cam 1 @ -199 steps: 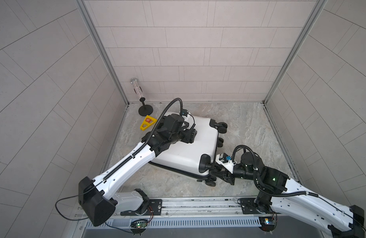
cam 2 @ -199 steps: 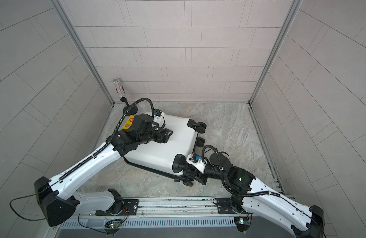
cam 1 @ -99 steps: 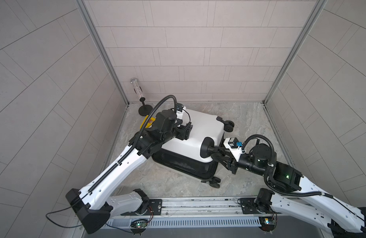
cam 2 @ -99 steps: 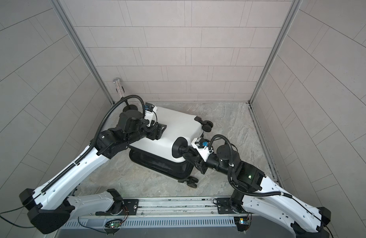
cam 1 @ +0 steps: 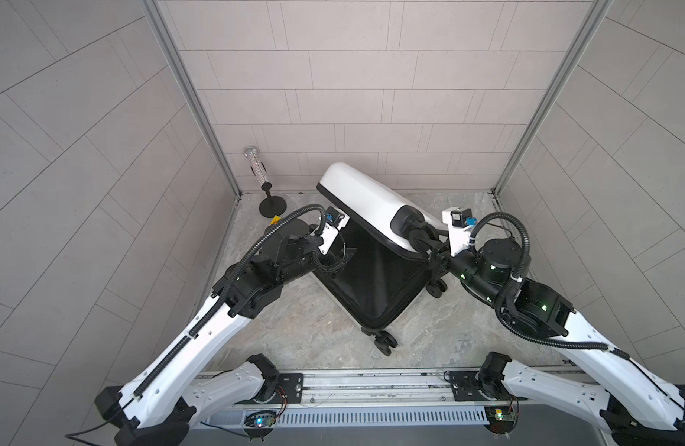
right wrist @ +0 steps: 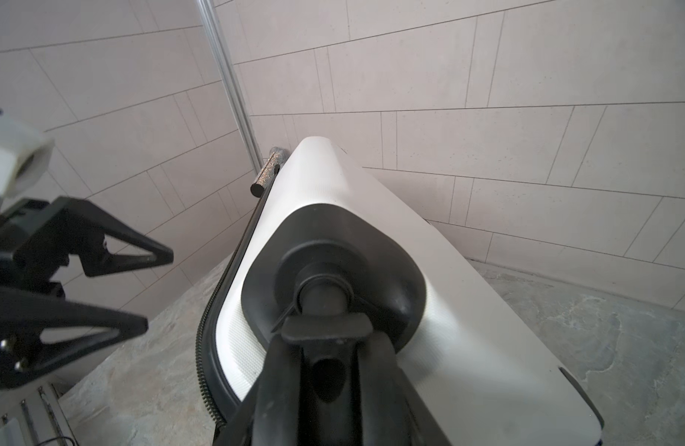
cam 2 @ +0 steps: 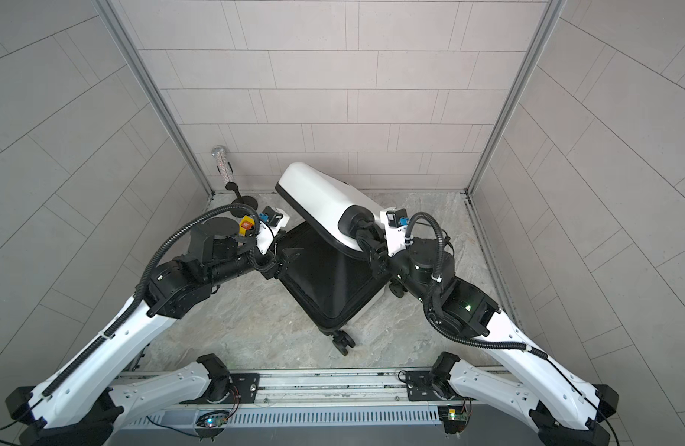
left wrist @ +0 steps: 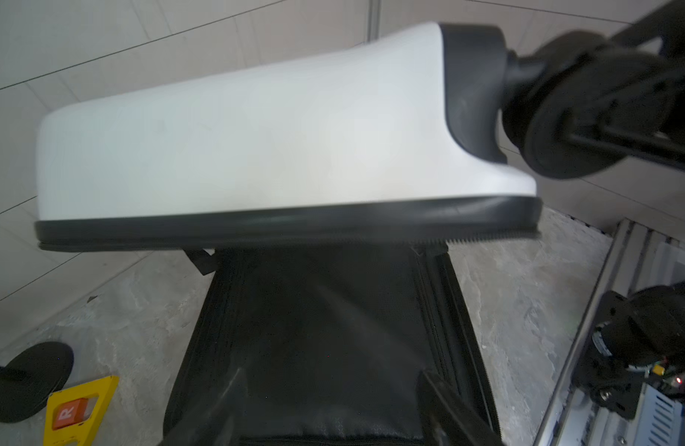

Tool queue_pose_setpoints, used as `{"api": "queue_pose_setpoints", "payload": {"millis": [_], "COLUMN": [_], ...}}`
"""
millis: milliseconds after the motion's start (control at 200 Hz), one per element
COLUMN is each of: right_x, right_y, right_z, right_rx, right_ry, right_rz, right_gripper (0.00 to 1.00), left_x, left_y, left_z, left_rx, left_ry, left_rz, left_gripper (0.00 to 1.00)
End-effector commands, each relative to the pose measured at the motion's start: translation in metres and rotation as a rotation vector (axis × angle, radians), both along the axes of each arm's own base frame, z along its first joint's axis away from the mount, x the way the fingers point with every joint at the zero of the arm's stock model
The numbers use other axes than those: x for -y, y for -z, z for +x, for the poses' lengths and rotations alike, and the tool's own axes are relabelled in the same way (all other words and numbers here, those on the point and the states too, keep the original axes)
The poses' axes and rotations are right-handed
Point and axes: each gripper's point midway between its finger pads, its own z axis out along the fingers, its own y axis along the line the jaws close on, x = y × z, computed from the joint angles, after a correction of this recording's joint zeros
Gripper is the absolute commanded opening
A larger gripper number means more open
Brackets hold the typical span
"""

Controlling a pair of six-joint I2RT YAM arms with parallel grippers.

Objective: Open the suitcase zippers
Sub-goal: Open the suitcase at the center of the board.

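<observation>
One white suitcase (cam 1: 366, 200) stands open on the stone floor (cam 1: 306, 320), lid raised, zipper (left wrist: 491, 236) parted; the right gripper (cam 1: 418, 239) clamps one lid wheel (left wrist: 537, 116), the left gripper (cam 1: 343, 262) gapes wide beside the black lining (cam 1: 375, 278). A yellow tag (left wrist: 80, 409) reads "R"

The left arm (cam 1: 202, 336) and right arm (cam 1: 588, 340) reach forward with elbows bent, wrists angled toward each other. The left gripper (right wrist: 158, 287) hangs with jaws spread and empty, while the right gripper (cam 1: 421, 241) is clamped on a suitcase wheel (left wrist: 545, 146).
</observation>
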Motion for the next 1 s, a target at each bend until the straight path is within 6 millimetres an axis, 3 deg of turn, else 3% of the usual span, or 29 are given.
{"api": "queue_pose_setpoints", "payload": {"millis": [0,155,325,420,571,751,996], "right_x": [0.022,0.030,0.038,0.039,0.040,0.042,0.054], "right_y": [-0.063,-0.072,-0.066,-0.062,-0.061,-0.064,-0.070], "right_z": [0.003,0.010,0.021,0.024,0.026,0.025,0.030], "right_rx": [0.108,0.103,0.082,0.072,0.069,0.073,0.075], "right_ry": [0.059,0.047,0.063,0.063,0.061,0.062,0.085], "right_rz": [0.197,0.235,0.242,0.237,0.235,0.242,0.264], "right_gripper": [0.00,0.00,0.00,0.00,0.00,0.00,0.00], "left_x": [0.013,0.025,0.028,0.027,0.027,0.026,0.026], "left_y": [0.030,0.085,0.157,0.184,0.208,0.232,0.241], "left_z": [-0.028,-0.056,-0.089,-0.102,-0.116,-0.111,-0.106], "left_rx": [-0.009,-0.030,-0.074,-0.130,-0.200,-0.213,-0.198], "left_ry": [0.217,0.424,0.658,0.761,0.893,0.934,0.944], "left_rz": [0.077,0.210,0.495,0.607,0.691,0.799,0.856], "left_gripper": [0.72,0.69,0.68,0.68,0.68,0.64,0.38]}}
